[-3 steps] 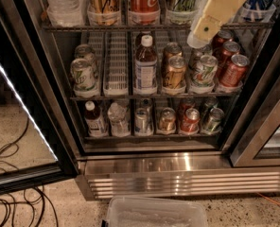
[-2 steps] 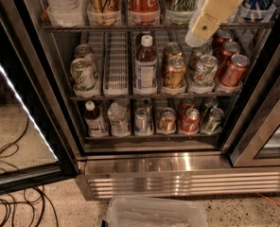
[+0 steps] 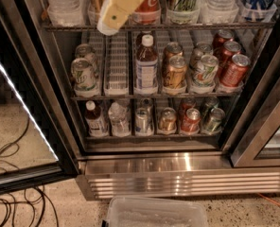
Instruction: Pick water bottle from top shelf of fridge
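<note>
Approach step: cream-yellow gripper point(image 3: 110, 25) hovers before dark wire top shelf point(image 3: 187, 27), beside clear ribbed plastic water bottle point(image 3: 64, 6); grip state cannot tell. Next: align on bottle.

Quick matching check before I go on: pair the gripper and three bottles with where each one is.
1 cream gripper
2 clear ribbed plastic water bottle
3 brownish white-capped bottle
4 small dark red-labelled bottle

A bottom wire rack, far left
B top shelf, far left
C middle wire rack, near centre
D in front of the top shelf's edge

Pairs: 1-D, 2-B, 3-C, 4-A
</note>
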Controlling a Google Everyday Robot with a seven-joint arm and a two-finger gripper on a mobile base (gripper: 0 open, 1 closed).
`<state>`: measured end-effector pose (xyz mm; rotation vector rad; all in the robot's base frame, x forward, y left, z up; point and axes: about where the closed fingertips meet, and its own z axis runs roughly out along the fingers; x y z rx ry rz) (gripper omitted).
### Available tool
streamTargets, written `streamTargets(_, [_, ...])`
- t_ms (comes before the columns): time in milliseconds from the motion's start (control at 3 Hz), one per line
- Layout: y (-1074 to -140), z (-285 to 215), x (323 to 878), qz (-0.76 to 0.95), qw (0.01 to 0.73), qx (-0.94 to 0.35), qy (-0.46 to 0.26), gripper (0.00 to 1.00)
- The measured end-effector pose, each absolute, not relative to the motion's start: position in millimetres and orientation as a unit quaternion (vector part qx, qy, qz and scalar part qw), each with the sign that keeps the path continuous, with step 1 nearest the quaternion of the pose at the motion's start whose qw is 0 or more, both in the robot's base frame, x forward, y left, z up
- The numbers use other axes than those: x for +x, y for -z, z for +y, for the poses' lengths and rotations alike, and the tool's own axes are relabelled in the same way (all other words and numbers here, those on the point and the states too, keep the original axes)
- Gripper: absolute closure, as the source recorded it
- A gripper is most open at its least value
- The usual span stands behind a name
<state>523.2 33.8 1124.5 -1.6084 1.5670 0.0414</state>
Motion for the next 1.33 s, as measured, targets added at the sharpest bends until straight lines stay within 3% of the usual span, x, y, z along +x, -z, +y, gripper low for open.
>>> streamTargets(667, [-1141.0, 131.4, 530.3, 0.577, 0.49, -0.647, -0.088, 0.0])
streamTargets(1333, [-1139.8, 137.8, 524.4, 0.581, 0.483, -0.651, -0.075, 0.0])
